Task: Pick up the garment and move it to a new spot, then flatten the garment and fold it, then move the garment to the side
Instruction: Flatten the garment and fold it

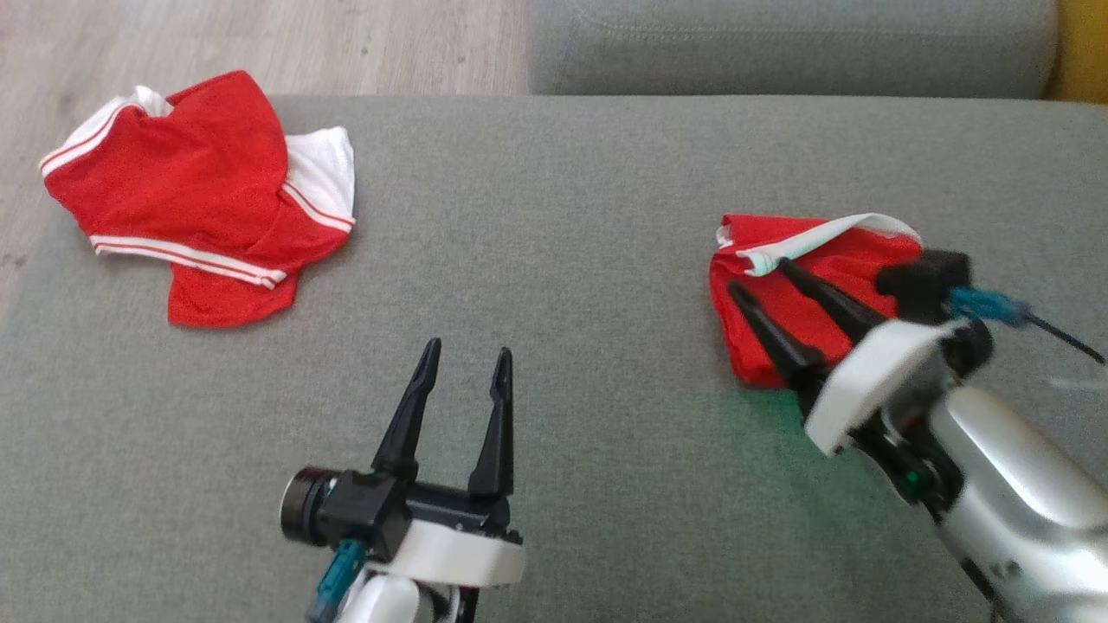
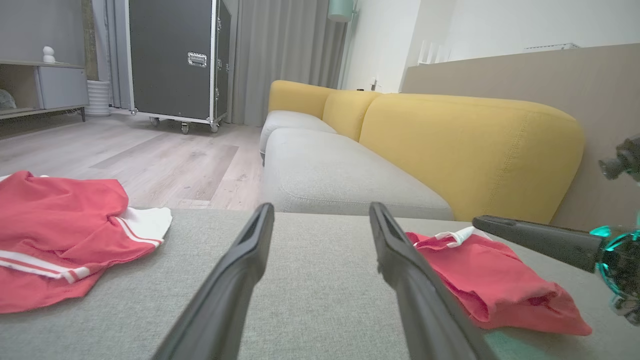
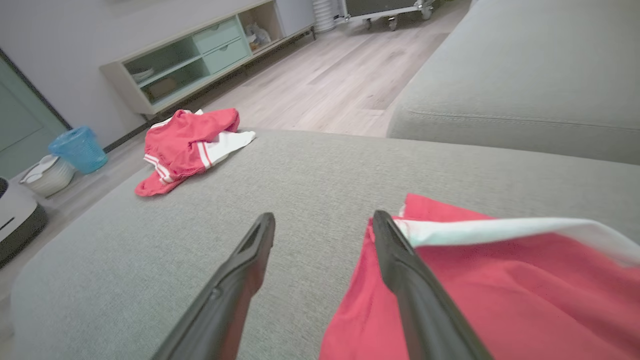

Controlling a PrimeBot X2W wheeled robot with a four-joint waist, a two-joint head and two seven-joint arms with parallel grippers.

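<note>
1. Head view: the folded garment [image 1: 853,260] lies at the right of the grey cushion [image 1: 563,260], a small red packet with a white band along its far edge. Your right gripper [image 1: 760,275] reaches in from the lower right with the forearm slanting up and left. Its fingers are spread over the cloth and clamp nothing. Your left gripper [image 1: 467,349] hovers at the lower middle, fingers pointing up the view, jaws wide and empty, well apart from the packet. A crumpled garment [image 1: 182,182] lies at the cushion's far left corner.
2. Left wrist view: the left gripper [image 2: 321,207] sits low and nearly level over bare cushion. The folded garment [image 2: 490,280] lies to its right, its edges sagging. It looks thin, light and limp, so I judge the layers will slide apart if dragged.
3. Right wrist view: one finger of the right gripper [image 3: 325,216] overlaps the near edge of the folded garment [image 3: 525,290], and the other stands over bare cushion, with cushion and a strip of red cloth showing in the gap. If you shift it again, pinch through all layers at the thick fold, not the loose white band.
</note>
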